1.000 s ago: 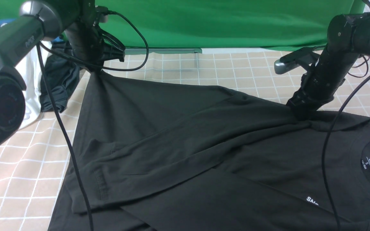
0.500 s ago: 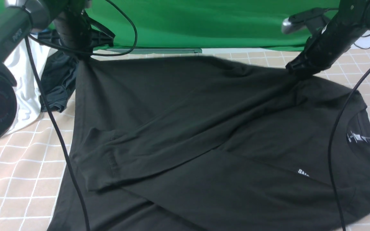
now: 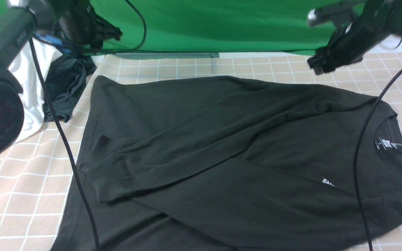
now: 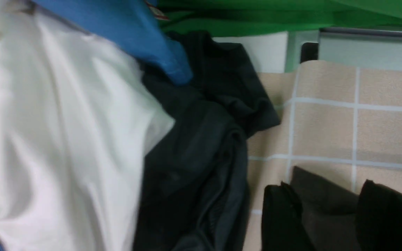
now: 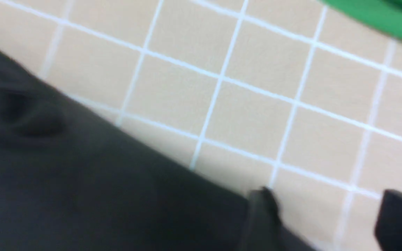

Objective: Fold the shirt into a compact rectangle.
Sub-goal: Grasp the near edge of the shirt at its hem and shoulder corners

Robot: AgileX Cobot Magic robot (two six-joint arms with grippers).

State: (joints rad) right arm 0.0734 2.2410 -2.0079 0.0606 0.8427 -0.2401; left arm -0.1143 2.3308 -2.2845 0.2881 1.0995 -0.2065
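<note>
The shirt [image 3: 222, 146] lay flat on the checked table [image 3: 16, 181], collar toward the robot's right, with one side and its sleeve doubled over the body — seemingly a first lengthwise fold. The left gripper [image 4: 325, 184] and right gripper [image 5: 326, 191] hung above its far edge, jaws parted and empty — probably lifted clear so the cloth could settle.

The shirt [image 3: 201, 146] is matt black cloth.
</note>
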